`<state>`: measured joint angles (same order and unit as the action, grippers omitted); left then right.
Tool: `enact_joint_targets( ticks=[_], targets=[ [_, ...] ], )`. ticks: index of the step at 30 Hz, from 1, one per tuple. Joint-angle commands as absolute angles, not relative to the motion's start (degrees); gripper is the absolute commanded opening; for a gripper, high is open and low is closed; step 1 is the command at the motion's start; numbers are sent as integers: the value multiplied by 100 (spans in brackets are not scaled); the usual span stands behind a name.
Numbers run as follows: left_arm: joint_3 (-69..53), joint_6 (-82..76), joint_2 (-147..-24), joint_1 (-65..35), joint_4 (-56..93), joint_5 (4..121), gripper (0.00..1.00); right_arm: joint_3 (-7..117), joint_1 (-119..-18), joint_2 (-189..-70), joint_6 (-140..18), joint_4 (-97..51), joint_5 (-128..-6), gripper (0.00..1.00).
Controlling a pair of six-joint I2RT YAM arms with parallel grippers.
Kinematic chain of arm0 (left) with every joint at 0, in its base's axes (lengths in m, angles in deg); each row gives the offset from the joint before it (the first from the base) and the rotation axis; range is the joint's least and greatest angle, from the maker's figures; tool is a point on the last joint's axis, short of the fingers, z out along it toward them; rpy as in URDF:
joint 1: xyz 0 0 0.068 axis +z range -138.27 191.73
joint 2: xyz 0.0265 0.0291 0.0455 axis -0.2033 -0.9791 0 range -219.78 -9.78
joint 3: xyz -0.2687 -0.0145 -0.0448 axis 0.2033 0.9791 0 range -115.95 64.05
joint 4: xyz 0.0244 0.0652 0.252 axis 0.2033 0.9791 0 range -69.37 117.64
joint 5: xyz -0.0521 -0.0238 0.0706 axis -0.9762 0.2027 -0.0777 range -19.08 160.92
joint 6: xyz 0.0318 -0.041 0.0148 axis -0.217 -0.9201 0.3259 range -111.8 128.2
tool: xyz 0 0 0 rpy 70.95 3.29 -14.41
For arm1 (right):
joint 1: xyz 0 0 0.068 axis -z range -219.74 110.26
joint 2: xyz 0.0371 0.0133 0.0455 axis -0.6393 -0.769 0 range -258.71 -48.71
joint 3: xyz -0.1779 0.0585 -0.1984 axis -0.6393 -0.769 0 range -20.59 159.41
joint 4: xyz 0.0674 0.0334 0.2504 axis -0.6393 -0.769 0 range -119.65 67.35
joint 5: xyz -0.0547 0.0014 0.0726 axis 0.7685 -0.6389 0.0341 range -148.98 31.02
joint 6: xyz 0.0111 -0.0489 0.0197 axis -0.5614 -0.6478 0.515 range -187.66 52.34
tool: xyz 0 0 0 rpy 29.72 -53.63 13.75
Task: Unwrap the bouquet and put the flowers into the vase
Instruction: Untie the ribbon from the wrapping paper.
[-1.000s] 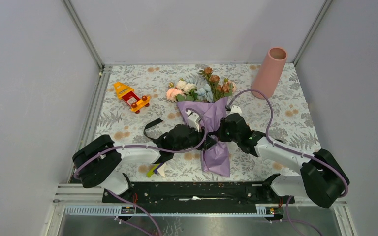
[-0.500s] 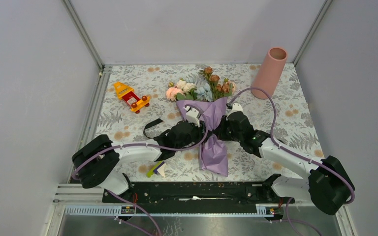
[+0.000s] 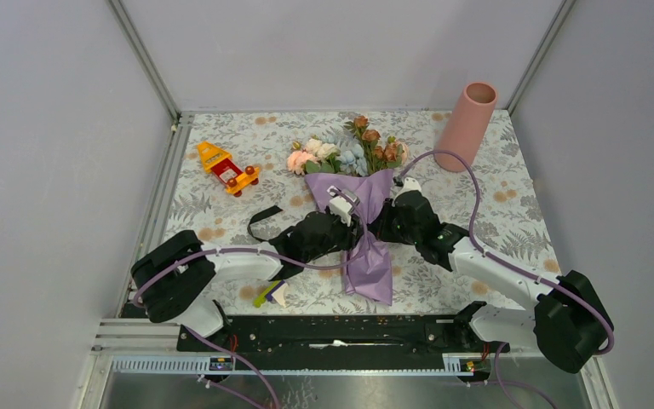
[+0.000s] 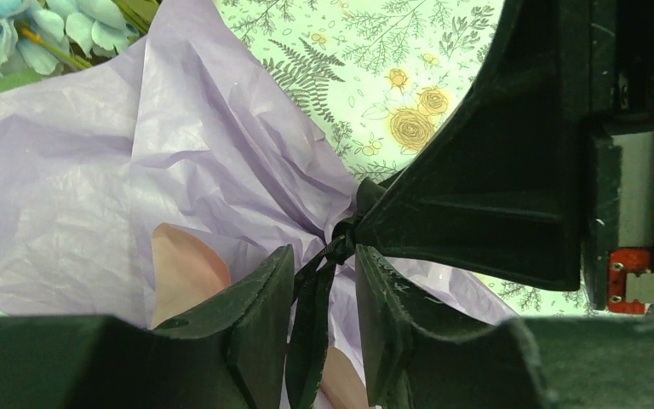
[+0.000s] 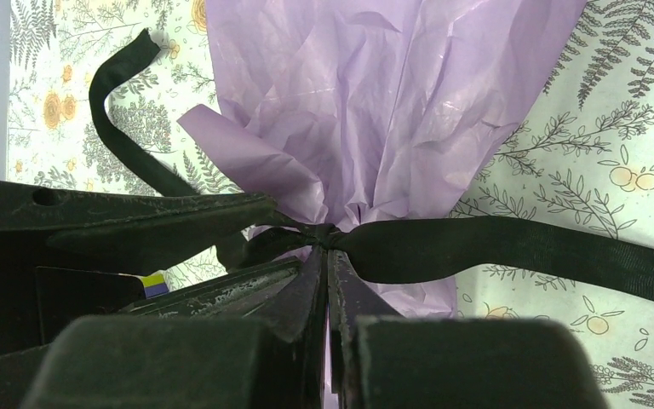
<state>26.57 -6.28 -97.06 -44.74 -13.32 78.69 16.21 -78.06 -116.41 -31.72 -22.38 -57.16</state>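
Observation:
The bouquet [image 3: 366, 230] lies mid-table in crinkled purple paper [image 4: 136, 145], pinched by a black ribbon [image 5: 511, 247]. Its flowers [image 3: 349, 153] fan out toward the back. Both grippers meet at the ribbon knot. My left gripper [image 4: 324, 256] is open, a loose ribbon strand [image 4: 311, 332] hanging between its fingers without being clamped. My right gripper [image 5: 327, 247] is shut, its tips pinching the ribbon at the knot. In the top view the left gripper [image 3: 353, 223] and right gripper [image 3: 381, 223] flank the paper's waist. The salmon-pink vase [image 3: 468, 123] stands upright at the back right.
An orange and red toy car [image 3: 226, 168] sits at the back left. A loose black ribbon tail [image 3: 260, 219] curls left of the bouquet. A small yellow and purple item [image 3: 268, 296] lies near the front edge. Grey walls enclose the floral tablecloth [image 3: 511, 204].
My left gripper has slid right up to the ribbon knot, and its jaws have narrowed a little. The right gripper has stayed shut at the knot; the paper's lower end shifted slightly left.

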Motion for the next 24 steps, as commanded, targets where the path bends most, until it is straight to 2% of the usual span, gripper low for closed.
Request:
enact_joint_targets(
  ticks=[1, 6, 24],
  targets=[
    [2568, -92, -9781, -4534, -1780, 7716, 37, 1941, -7734, -11590, -3039, -2213, -5843, 0],
    [2686, 109, -9726, -4604, -1863, 7860, 34, 1965, -7709, -11595, -3002, -2230, -5880, 0],
    [2416, 354, -10107, -4812, -1870, 8461, 35, 2005, -7683, -11609, -2934, -2230, -6106, 0]
  ],
)
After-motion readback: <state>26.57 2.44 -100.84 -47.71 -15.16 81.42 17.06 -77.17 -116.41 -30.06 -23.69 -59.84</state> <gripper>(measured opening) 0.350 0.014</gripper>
